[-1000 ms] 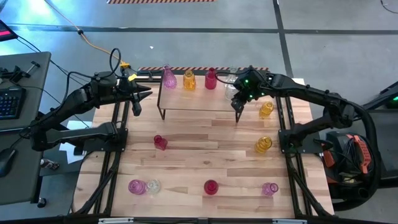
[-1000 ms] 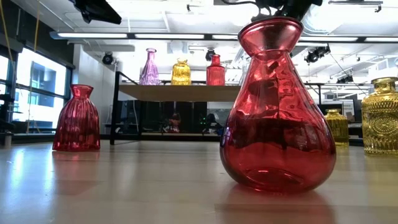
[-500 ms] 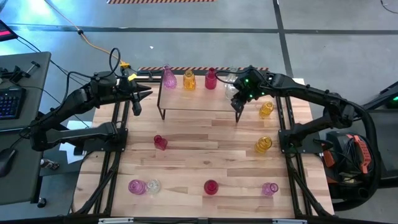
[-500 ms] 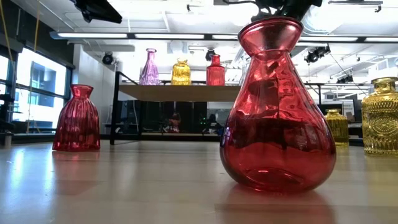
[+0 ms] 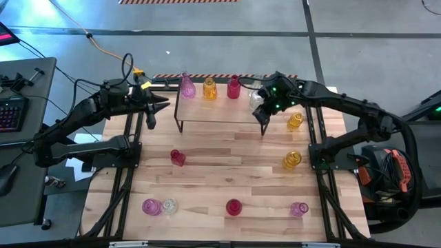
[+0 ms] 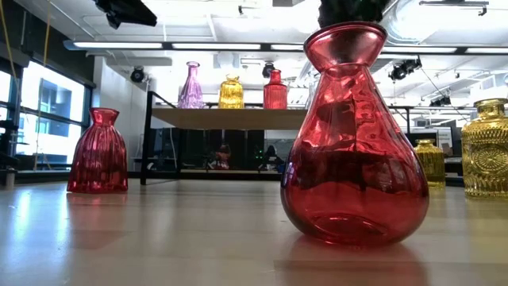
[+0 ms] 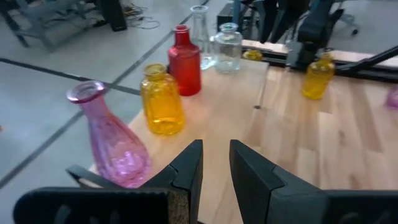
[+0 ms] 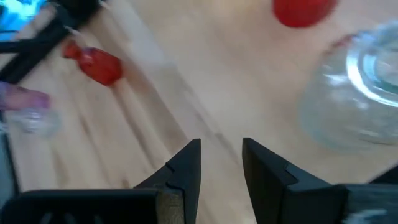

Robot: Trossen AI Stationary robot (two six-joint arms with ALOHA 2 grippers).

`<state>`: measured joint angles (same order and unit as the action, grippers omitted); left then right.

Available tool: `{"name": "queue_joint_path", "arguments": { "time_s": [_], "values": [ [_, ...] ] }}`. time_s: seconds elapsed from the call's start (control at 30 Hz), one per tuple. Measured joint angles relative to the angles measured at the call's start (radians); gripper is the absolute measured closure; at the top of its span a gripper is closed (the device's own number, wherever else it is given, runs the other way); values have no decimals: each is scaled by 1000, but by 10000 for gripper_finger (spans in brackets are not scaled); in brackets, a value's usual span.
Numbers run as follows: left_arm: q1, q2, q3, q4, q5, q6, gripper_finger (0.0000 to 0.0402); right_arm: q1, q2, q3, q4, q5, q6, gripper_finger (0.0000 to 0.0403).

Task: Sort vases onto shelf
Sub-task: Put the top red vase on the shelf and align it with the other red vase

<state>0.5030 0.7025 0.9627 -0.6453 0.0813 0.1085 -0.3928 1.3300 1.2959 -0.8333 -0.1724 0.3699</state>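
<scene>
High view: the right pincer (image 5: 262, 112) has drifted slightly from its spot a moment ago, hanging over the right end of the shelf (image 5: 217, 114) just beside a clear vase (image 5: 256, 93). Pink, amber and red vases stand in a row along the shelf's back edge. The left pincer (image 5: 151, 116) waits off the shelf's left end, unmoved.

Low view: a red vase (image 6: 353, 135) on the tabletop (image 6: 143, 238) fills the foreground; the shelf row shows behind, undisturbed.

Left wrist view: the fingers stand a narrow gap apart, holding nothing.

Right wrist view: the fingers are likewise slightly parted and empty, the clear vase (image 8: 354, 93) close by. That vase looks placed, so another pickup likely follows.
</scene>
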Motion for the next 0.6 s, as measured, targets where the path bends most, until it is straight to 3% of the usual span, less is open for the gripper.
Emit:
{"name": "queue_joint_path", "arguments": {
  "time_s": [0.33,0.6],
  "values": [
    [-19,15,0,-182,74,-30,330,168,0,36,-36,16,192,305],
    [-93,56,0,-287,114,-63,330,300,0,36,-61,183,285,305]
  ]
}}
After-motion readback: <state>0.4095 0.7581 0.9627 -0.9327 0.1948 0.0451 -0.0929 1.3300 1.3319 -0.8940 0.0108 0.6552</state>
